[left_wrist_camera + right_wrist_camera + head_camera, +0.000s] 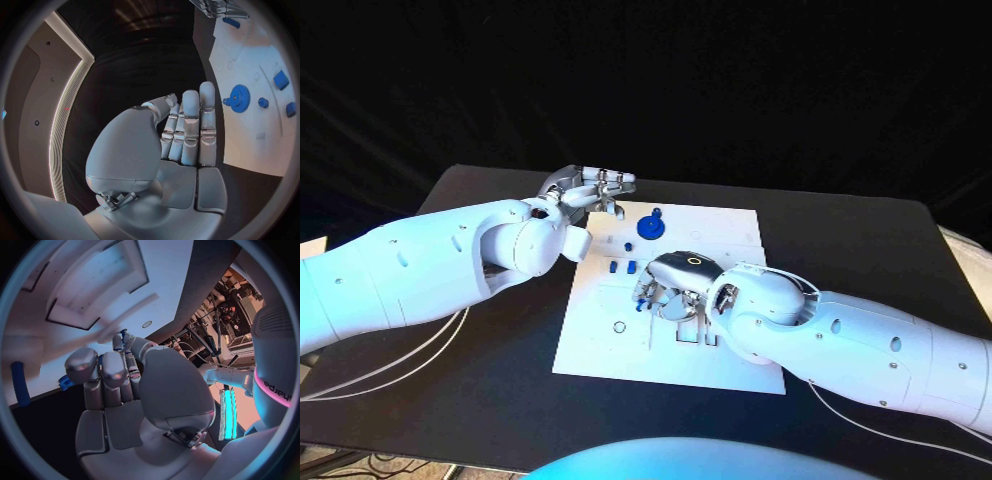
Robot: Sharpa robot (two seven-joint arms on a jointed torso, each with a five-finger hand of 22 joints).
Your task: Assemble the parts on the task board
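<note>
White task board (718,345), blue parts (653,228); no legible writing but "sharpa" on the robot.

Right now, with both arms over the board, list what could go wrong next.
1. The right robot hand sits low over the task board and holds a small blue part in its fingers, so a piece may slip or be nudged.
2. The left robot hand hovers at the board's far corner beside the blue gear; a sweep inward could knock it.
3. Both arms are close; they might collide.
</note>
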